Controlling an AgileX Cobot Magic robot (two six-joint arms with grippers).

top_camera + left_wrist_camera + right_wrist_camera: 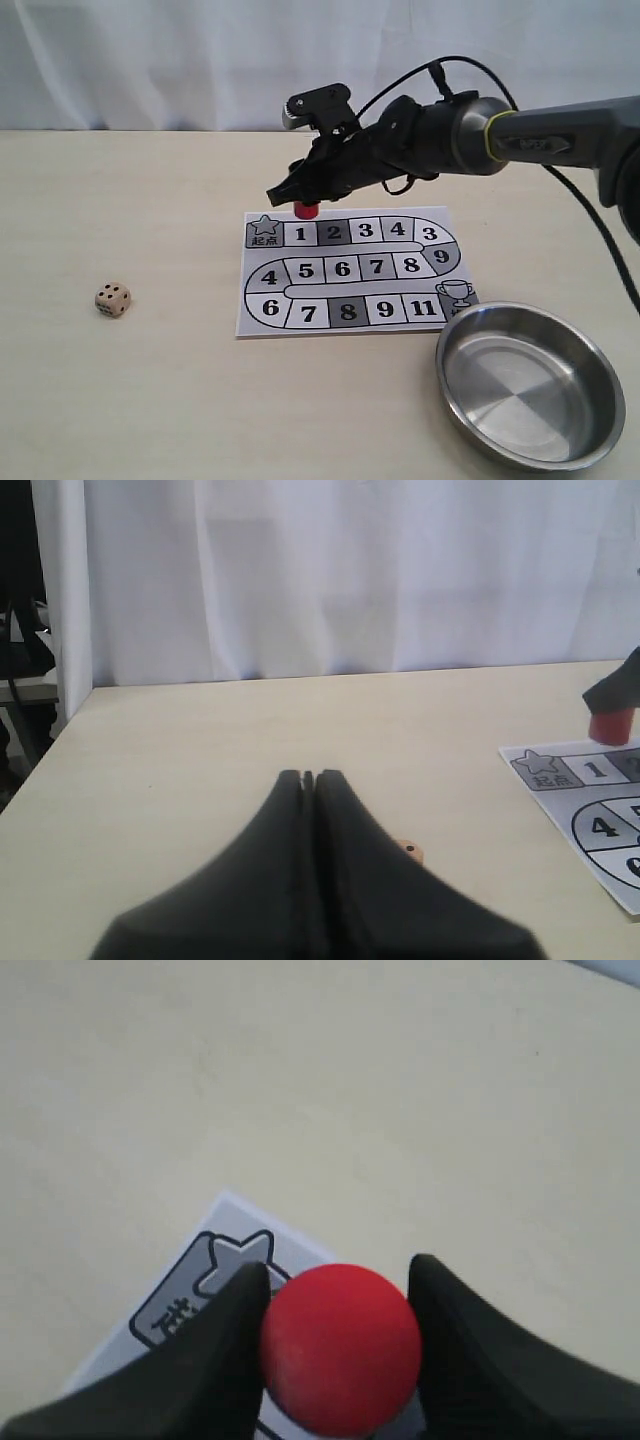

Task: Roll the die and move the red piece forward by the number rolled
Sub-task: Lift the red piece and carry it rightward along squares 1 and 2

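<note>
The red piece [306, 209] is at the far edge of the numbered paper board [350, 300], by square 1 and the star square. My right gripper [299, 198] is shut on it, a finger pressed to each side. From above the red piece [340, 1348] fills the gap between the right gripper [338, 1266] fingers, beside the star square. The die [113, 299] lies on the table well left of the board, apart from both grippers. My left gripper [308, 776] is shut and empty, and only a corner of the die [411, 851] shows beside it.
A steel bowl [530, 385] stands at the front right, overlapping the board's near right corner. The board [590, 800] and the red piece [610, 723] show at the edge of the left wrist view. A white curtain closes the far side of the table.
</note>
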